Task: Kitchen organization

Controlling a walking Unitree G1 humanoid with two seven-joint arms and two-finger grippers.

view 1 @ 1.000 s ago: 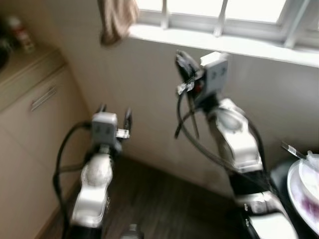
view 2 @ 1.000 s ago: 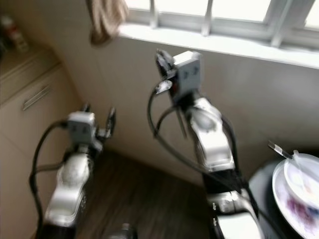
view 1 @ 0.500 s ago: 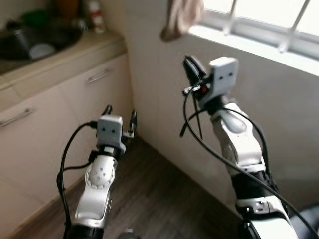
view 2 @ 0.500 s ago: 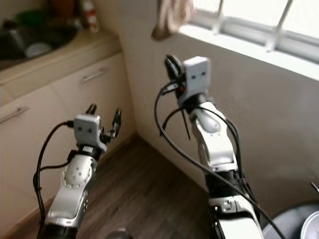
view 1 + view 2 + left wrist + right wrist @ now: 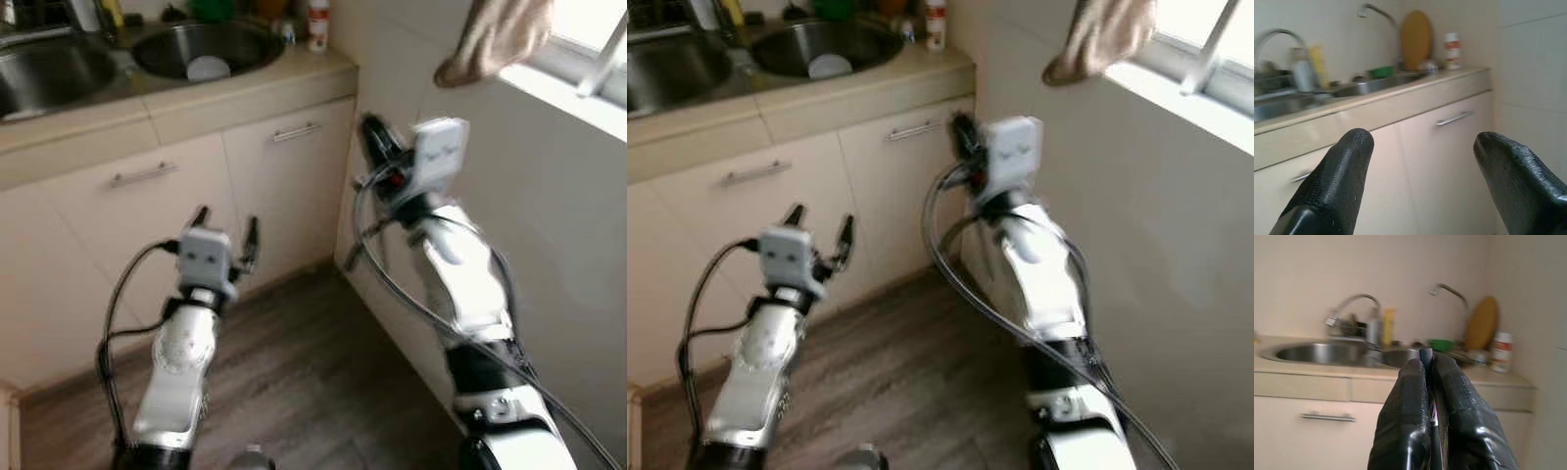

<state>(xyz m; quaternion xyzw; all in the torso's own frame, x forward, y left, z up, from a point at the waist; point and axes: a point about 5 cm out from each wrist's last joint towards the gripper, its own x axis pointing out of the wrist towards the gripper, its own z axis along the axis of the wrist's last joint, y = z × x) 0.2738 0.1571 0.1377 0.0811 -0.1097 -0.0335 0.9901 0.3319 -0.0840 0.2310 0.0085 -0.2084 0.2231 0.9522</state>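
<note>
My left gripper (image 5: pixel 226 220) is held up in front of the cream cabinet doors (image 5: pixel 167 215), open and empty; in the left wrist view its fingers (image 5: pixel 1347 161) stand wide apart facing the counter. My right gripper (image 5: pixel 370 132) is raised higher, near the wall corner, and is shut on a thin dark item (image 5: pixel 1425 355) whose edge pokes out between the pads; what it is I cannot tell. A counter (image 5: pixel 245 93) with two steel sinks runs along the back. A white bowl (image 5: pixel 208 69) lies in the round sink (image 5: pixel 167 49).
A white and red bottle (image 5: pixel 316 22) stands at the counter's right end, with taps, a green thing and a tan board (image 5: pixel 1482 323) behind the sinks. A beige cloth (image 5: pixel 495 39) hangs by the window sill (image 5: pixel 578 93). The wood floor (image 5: pixel 294 392) lies below.
The camera has swung left: the plate at the right has left the picture, and the counter, the sinks and the cabinets have come in. Both arms keep their pose.
</note>
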